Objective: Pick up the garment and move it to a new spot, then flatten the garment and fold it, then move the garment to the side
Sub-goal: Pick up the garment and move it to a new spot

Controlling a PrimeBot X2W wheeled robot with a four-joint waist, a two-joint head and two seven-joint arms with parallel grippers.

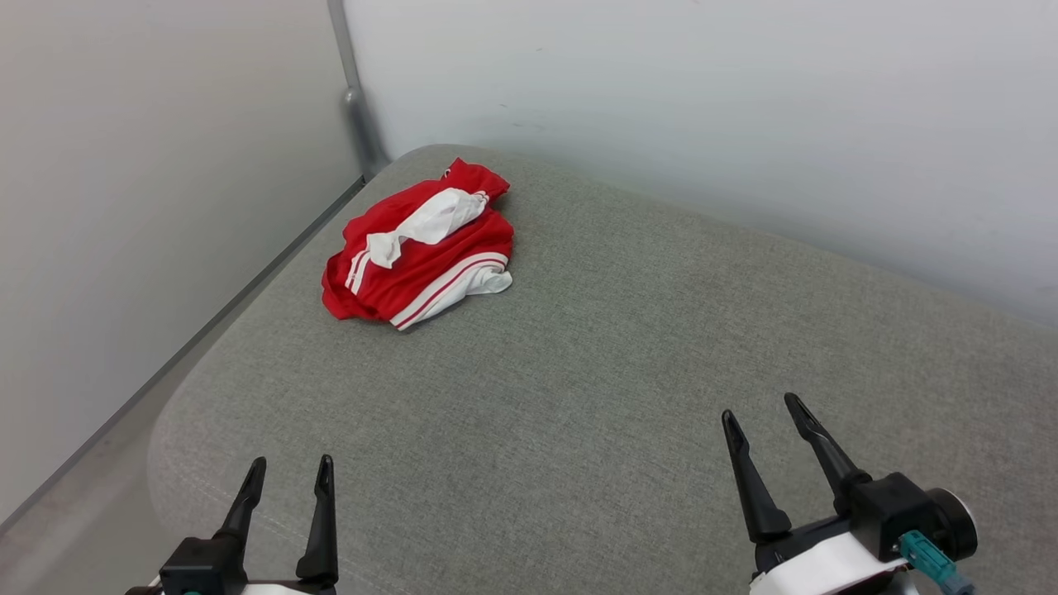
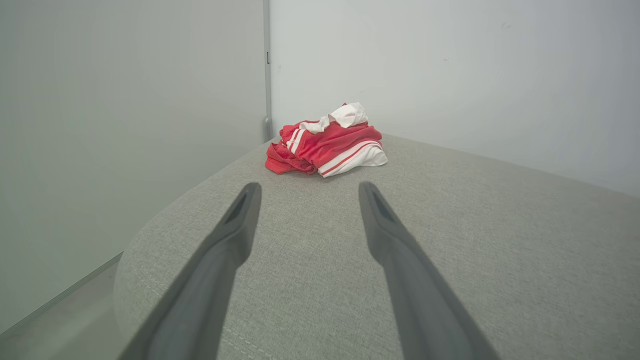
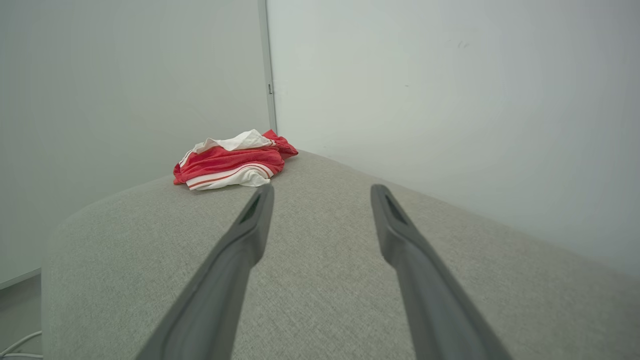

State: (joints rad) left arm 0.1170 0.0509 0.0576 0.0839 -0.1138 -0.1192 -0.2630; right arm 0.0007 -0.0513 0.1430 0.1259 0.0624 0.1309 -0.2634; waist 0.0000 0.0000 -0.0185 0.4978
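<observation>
while the left gripper (image 1: 291, 463) and the right gripper (image 1: 760, 407) hang with jaws spread wide and nothing between them, the garment (image 1: 417, 248) lies crumpled in a red-and-white heap on the grey cushion (image 1: 595, 355), well apart from both: almost straight ahead of the left jaws, ahead and off to the left of the right jaws.

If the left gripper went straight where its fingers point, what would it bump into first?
Probably the crumpled garment, which lies straight ahead of the left gripper across bare grey cushion. Height is hard to judge, so it could brush the cushion first.
</observation>
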